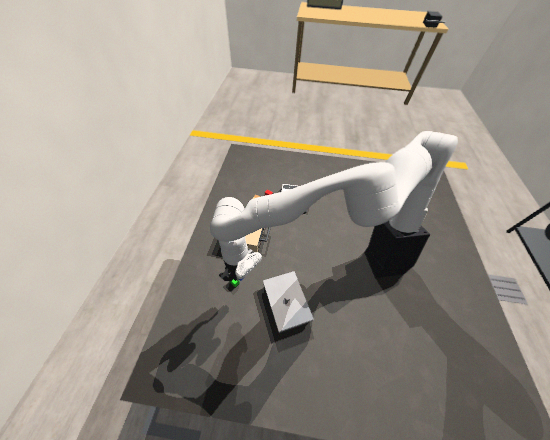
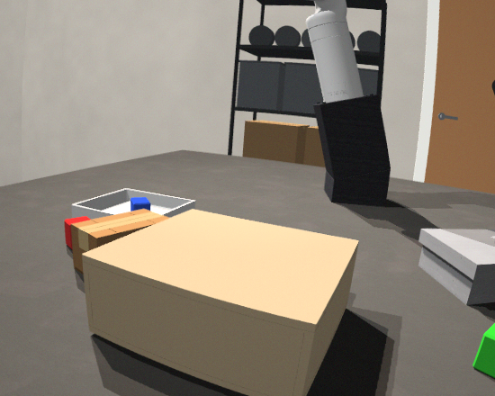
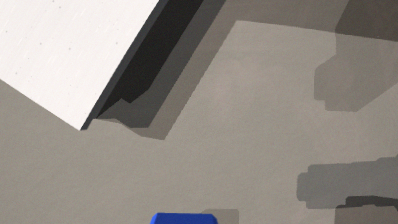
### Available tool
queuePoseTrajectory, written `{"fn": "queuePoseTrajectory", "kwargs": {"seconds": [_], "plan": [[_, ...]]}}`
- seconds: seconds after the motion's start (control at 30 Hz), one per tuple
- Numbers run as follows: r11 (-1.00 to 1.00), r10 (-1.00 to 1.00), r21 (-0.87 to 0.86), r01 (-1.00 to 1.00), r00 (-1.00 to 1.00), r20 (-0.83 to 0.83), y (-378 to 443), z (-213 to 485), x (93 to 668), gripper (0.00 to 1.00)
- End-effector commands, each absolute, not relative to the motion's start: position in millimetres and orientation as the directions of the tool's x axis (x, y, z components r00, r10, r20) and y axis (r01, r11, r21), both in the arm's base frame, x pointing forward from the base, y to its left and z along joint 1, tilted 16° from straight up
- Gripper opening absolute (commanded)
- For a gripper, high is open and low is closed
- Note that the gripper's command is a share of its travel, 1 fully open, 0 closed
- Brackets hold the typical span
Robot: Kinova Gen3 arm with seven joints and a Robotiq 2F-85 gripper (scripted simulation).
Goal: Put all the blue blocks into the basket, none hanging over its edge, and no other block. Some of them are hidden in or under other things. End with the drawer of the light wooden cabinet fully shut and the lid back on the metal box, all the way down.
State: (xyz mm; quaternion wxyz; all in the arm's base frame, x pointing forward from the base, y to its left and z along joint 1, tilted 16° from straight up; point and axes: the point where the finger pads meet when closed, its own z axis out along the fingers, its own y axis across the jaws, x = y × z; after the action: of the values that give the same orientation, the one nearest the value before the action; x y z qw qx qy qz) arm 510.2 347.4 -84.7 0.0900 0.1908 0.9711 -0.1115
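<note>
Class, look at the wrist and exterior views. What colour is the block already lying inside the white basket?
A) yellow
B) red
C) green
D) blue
D: in the exterior view a blue block sits inside the white basket, while the red block stands outside it.

A wooden shelf table (image 1: 371, 20) stands beyond the yellow floor line (image 1: 300, 146) (brown door (image 2: 463, 94) elsewhere).
</note>
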Motion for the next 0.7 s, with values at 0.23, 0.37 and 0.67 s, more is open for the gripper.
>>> {"fn": "queuePoseTrajectory", "kwargs": {"seconds": [0.23,0.37,0.67], "plan": [[0.903,0.350,-0.180,0.390,-0.911,-0.218,354,-61,507,0.10],[0.903,0.350,-0.180,0.390,-0.911,-0.218,355,-58,507,0.10],[0.900,0.359,-0.178,0.399,-0.907,-0.219,352,-57,508,0.10]]}}
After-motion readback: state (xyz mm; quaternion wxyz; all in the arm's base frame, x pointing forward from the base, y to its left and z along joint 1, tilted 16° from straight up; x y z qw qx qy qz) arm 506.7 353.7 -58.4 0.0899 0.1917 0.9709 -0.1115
